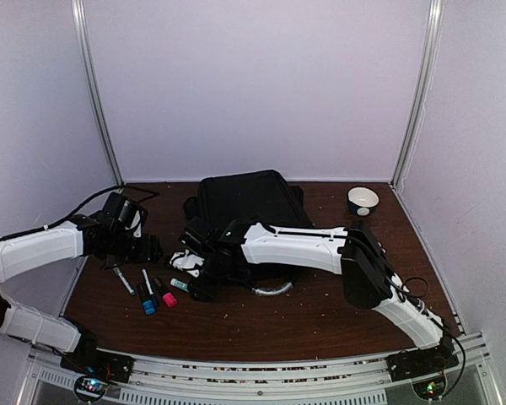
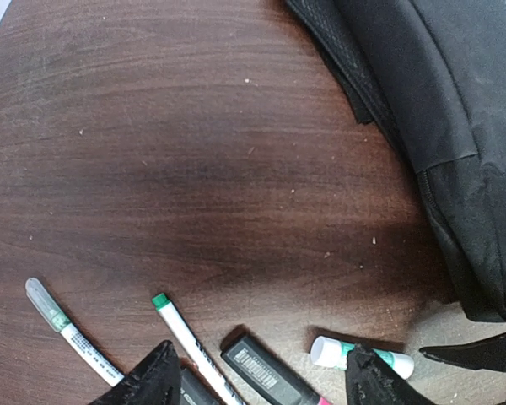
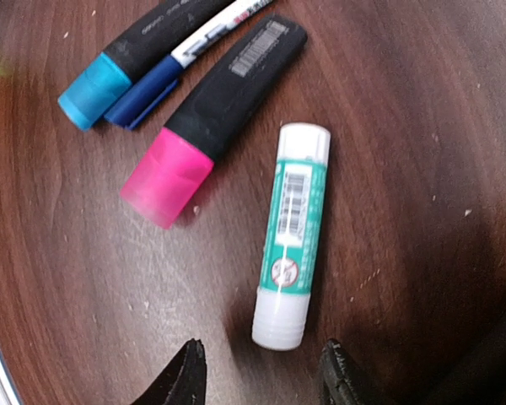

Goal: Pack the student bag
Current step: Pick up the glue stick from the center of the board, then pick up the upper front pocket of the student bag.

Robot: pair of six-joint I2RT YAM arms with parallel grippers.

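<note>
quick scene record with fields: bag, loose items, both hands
bag: the student bag, lying at the back of the table
loose items: glue stick, pink highlighter, blue highlighter, green-capped pen, all outside the bag
left hand: open, empty, above the loose items
right hand: open, empty, over the glue stick
other: white bowl, back right

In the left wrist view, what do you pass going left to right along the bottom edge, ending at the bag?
Grey-capped pen → green-capped marker → black highlighter → white-and-green glue stick → student bag.
</note>
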